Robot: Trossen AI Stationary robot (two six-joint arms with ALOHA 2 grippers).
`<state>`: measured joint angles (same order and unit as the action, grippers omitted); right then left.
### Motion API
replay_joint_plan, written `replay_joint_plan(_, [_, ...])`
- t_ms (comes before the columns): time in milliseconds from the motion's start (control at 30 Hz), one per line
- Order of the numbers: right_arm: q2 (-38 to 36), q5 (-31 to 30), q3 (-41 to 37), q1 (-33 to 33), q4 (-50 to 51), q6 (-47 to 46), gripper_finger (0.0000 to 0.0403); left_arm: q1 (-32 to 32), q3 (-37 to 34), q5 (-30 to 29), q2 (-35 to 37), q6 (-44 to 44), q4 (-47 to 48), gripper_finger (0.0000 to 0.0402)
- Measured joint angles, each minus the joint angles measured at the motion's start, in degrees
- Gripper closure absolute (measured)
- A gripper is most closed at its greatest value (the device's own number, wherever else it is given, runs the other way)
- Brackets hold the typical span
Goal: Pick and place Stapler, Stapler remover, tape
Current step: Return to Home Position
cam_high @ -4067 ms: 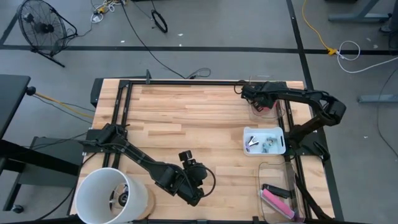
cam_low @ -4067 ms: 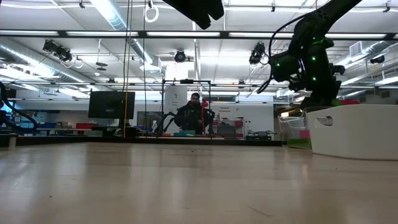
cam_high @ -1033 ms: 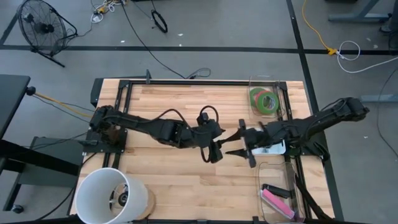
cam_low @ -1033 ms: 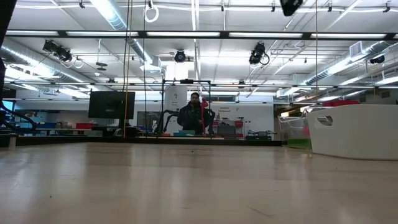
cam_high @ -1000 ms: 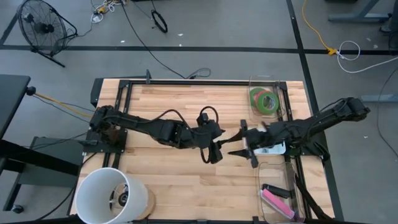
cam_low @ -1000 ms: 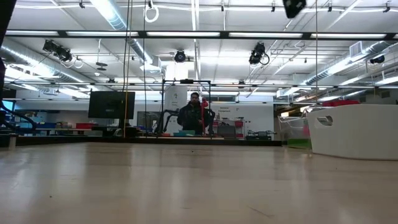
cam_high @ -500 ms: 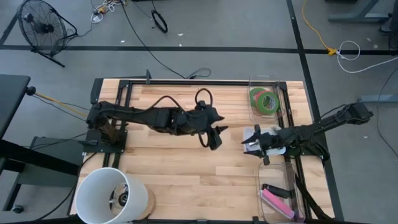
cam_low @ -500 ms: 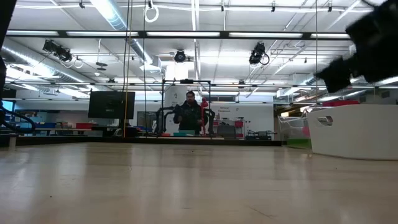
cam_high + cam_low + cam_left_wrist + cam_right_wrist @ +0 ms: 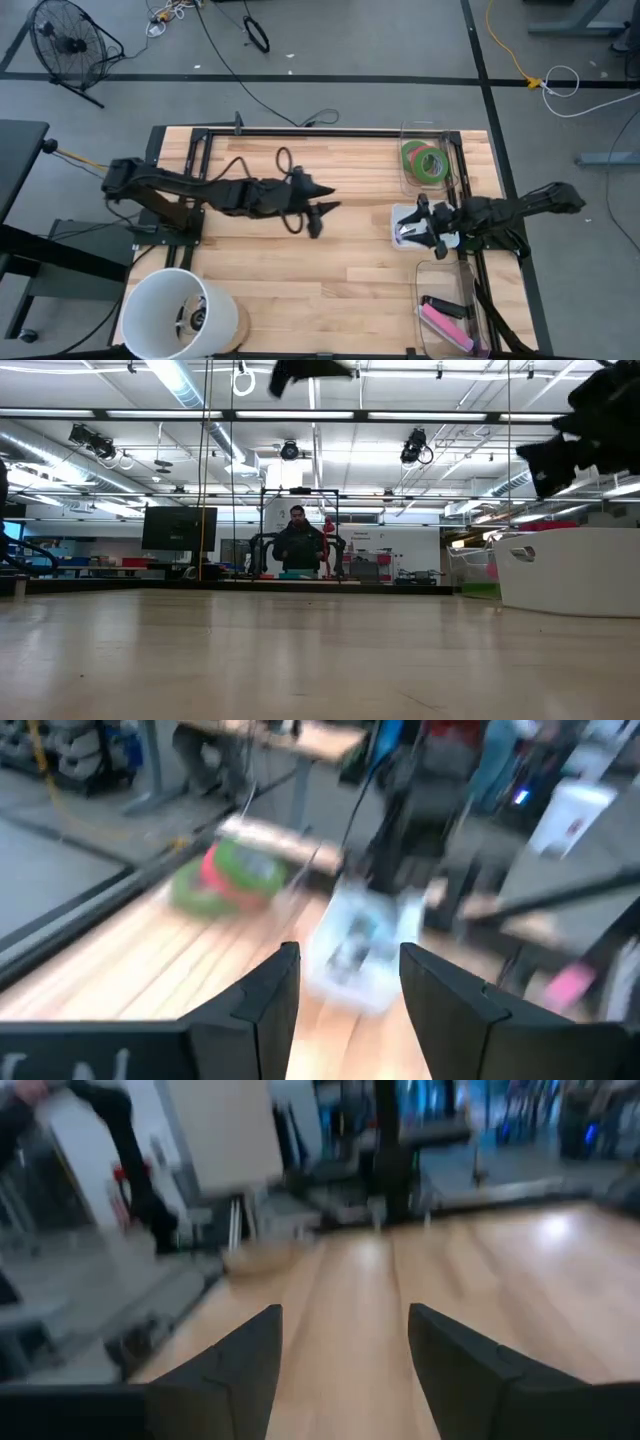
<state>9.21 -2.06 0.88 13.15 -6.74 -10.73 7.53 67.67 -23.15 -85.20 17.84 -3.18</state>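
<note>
Both arms have pulled back from the middle of the tabletop (image 9: 300, 290), where one second ago their tips nearly met. The left gripper (image 9: 317, 217) is now over the bare wood left of centre, and its arm is folded more toward its own side. The right gripper (image 9: 424, 228) has gone back to the right edge and hangs over the white bin (image 9: 396, 225).

The tape (image 9: 424, 160), green rolls with some red-pink between them, lies in the top transparent bin (image 9: 425, 127). The pink stapler (image 9: 447, 327) lies in the bottom transparent bin (image 9: 440, 280). Nothing loose lies on the open wood, so I judge that the sorting is done and the arms are only going to their rest pose.

The high view gives the places of the things but does not show the gaps of the grippers clearly. The wrist views do: the left fingers (image 9: 265, 995) stand well apart with nothing between them, and past them the tape, the white bin and the stapler appear blurred. The right fingers (image 9: 235, 1365) are also spread wide and empty, over plain wood. The low view shows the room behind the tabletop, where a person (image 9: 297, 540) stands far off, and it shows both arms high above the surface.
</note>
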Motion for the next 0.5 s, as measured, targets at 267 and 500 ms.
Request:
replay_joint_plan(267, [-9.2,0.0,0.0,-3.0,-3.9,-0.3,0.0185,-4.6,-20.2,0.5,10.2,0.0,0.6,0.0225])
replay_joint_plan(500, [-8.8,-0.5,0.1,-3.1,-7.7,-0.4,0.0185,-14.4,-30.2,0.9,18.6,0.0,2.2,0.0225])
